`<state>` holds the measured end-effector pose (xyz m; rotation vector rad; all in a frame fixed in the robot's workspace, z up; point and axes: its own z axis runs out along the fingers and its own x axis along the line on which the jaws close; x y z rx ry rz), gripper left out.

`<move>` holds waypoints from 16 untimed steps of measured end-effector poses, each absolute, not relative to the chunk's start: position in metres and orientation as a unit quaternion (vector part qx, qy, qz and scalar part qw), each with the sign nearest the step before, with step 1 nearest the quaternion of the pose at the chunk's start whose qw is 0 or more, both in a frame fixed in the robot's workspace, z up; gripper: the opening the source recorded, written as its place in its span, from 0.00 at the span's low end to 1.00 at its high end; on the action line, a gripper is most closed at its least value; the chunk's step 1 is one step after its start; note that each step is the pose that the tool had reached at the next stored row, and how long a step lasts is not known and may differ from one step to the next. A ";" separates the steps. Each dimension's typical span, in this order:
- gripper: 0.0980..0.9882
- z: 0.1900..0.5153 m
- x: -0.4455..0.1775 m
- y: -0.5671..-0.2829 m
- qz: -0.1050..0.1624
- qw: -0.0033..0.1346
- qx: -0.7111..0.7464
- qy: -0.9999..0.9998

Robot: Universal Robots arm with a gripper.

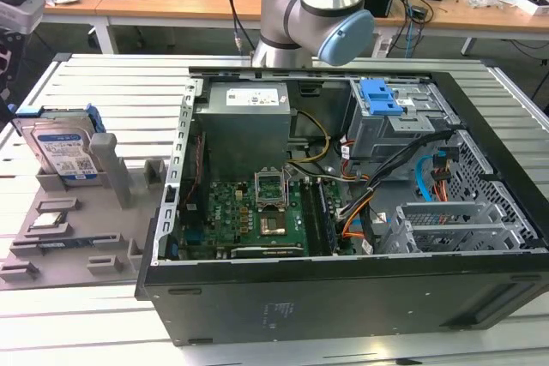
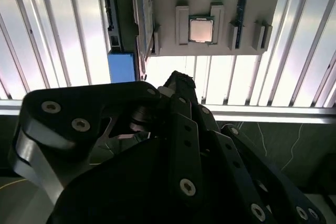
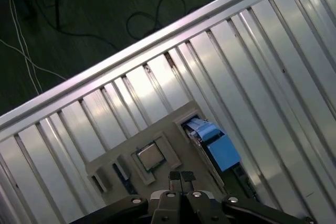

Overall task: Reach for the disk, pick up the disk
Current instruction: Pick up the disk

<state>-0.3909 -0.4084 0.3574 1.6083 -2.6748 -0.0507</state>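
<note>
The disk [image 1: 62, 147] stands on edge, leaning in a slot of the grey moulded holder [image 1: 81, 222]. It is silver metal with a white-and-blue label and a blue plastic rail [image 3: 220, 148]. It lies beyond the fingertips and off to one side, well apart, with its long edge slanting across their line. The gripper [image 3: 181, 178] hovers over the ribbed aluminium table [image 1: 111, 75], its black fingers pressed together on nothing. The square chip [image 3: 151, 156] lies farther from them.
</note>
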 end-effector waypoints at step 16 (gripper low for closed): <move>0.01 0.357 -0.391 -0.408 -0.015 0.012 0.604 -0.797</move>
